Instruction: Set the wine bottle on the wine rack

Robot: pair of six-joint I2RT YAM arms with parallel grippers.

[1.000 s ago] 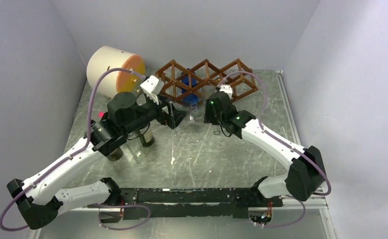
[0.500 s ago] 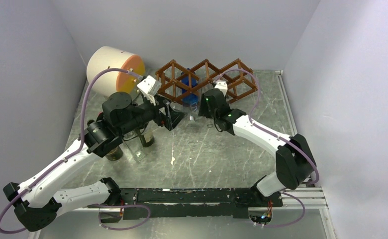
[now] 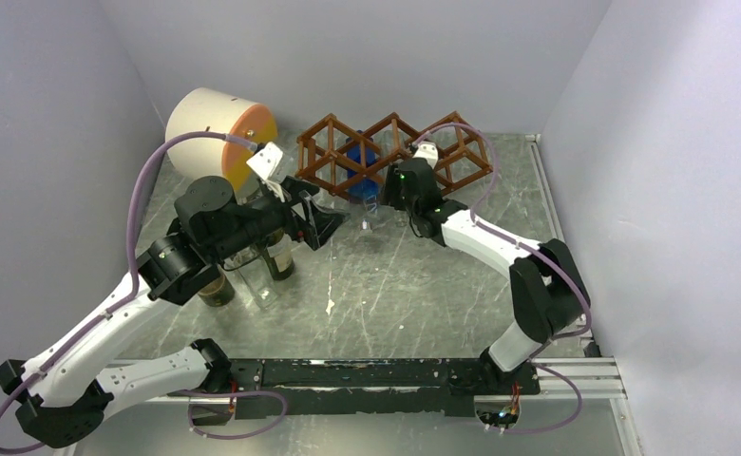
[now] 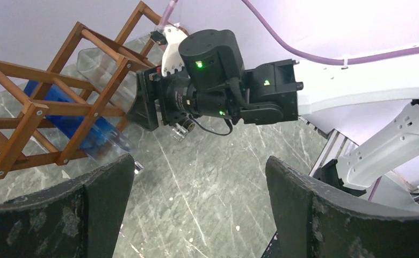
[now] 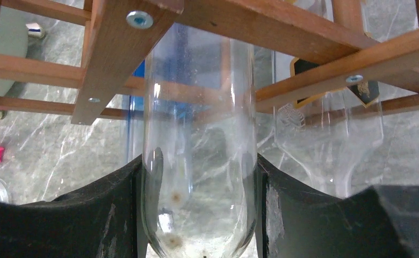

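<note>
My right gripper (image 5: 199, 226) is clamped on the near end of the clear wine bottle (image 5: 199, 123). Over the last second I have reached forward, so the glass now runs in under the crossbars of the wine rack (image 5: 304, 36), in a cell beside the blue bottle (image 3: 360, 157). I judge it part-way home, needing a further push before I release. My left gripper (image 4: 196, 215) hangs wide and empty. Beyond lie the marbled grey-green table (image 3: 395, 285), a cream-and-orange cylinder (image 3: 210, 123) and plain pale walls (image 3: 348, 47).
</note>
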